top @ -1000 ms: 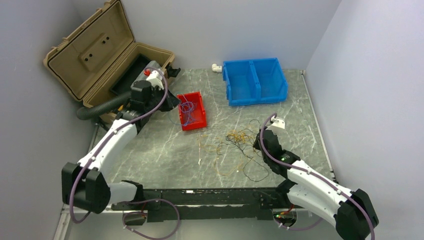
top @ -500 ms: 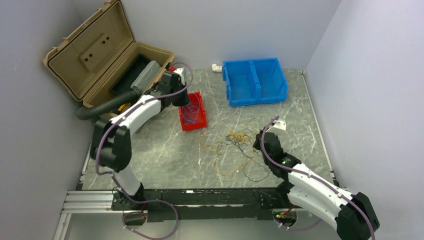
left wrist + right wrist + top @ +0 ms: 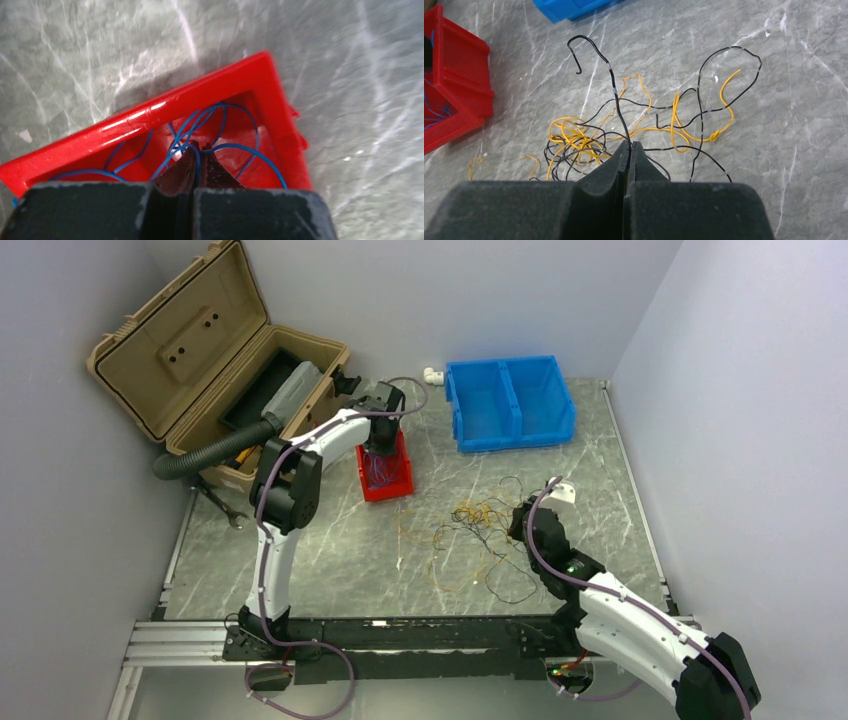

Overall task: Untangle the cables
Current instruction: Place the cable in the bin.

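Observation:
A loose tangle of thin yellow and black cables (image 3: 468, 530) (image 3: 574, 145) lies on the marble table, middle right. My right gripper (image 3: 516, 524) (image 3: 629, 144) sits at the tangle's right edge, shut on a black cable (image 3: 614, 90) that rises from its tips and curls over. Several blue cables (image 3: 377, 471) (image 3: 235, 149) lie in the small red bin (image 3: 396, 487) (image 3: 130, 127). My left gripper (image 3: 381, 452) (image 3: 199, 147) hangs over that bin, shut on a blue cable that runs between its fingers.
A blue two-compartment bin (image 3: 510, 405) stands at the back. An open tan case (image 3: 190, 350) sits at the back left with a black corrugated hose (image 3: 200, 455) in front. A wrench (image 3: 225, 510) lies near the left edge. A white fitting (image 3: 432, 375) rests by the back wall.
My left arm has swung right from beside the tan case to above the red bin, its gripper staying shut. The right gripper has hardly moved.

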Motion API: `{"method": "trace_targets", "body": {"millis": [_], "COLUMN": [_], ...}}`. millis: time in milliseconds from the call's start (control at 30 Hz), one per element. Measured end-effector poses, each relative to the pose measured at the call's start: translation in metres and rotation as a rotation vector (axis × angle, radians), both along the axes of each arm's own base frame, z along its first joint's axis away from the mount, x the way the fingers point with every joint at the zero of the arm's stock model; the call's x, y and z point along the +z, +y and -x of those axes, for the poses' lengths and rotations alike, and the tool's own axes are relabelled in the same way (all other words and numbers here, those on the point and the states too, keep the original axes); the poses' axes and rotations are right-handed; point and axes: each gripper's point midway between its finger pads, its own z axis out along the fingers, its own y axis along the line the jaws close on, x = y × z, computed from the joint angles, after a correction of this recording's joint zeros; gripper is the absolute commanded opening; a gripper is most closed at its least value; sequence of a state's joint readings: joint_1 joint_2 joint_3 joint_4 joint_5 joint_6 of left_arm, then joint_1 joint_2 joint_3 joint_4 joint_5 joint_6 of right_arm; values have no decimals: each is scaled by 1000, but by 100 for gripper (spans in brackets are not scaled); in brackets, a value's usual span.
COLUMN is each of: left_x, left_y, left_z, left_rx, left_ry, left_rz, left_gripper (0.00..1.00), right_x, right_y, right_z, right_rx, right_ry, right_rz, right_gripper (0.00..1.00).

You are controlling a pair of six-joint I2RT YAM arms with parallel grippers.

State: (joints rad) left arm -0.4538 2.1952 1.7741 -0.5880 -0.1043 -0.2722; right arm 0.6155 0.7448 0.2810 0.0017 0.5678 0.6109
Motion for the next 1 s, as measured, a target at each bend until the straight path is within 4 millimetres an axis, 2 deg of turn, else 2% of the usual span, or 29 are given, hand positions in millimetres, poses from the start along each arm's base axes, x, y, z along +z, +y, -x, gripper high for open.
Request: {"method": "trace_targets", "body": {"millis": [133, 333, 433, 500, 700, 1000], "left_x": [-13, -14, -12, -6, 36, 72], "left_y": [13, 20, 23, 24, 18, 17], "left_z": [9, 10, 18, 21, 15, 22], "left_rx": [4, -11, -29, -35, -43, -54], "left_ry": [32, 35, 38, 37, -20, -65], "left_rz": [-93, -121, -125, -121, -81, -37], "left_gripper": [1, 29, 33, 35, 47, 47], "right_x": [-1, -2, -2, -2, -2, -2], "right_y": [0, 0, 0, 0, 0, 0], "right_z": [0, 0, 0, 0, 0, 0], "right_rx": [0, 0, 0, 0, -1, 0], "right_ry": [2, 6, 8, 8, 8, 7], "right_rz": [1, 4, 5, 5, 5, 4], "right_gripper": [0, 0, 0, 0, 0, 0]}}
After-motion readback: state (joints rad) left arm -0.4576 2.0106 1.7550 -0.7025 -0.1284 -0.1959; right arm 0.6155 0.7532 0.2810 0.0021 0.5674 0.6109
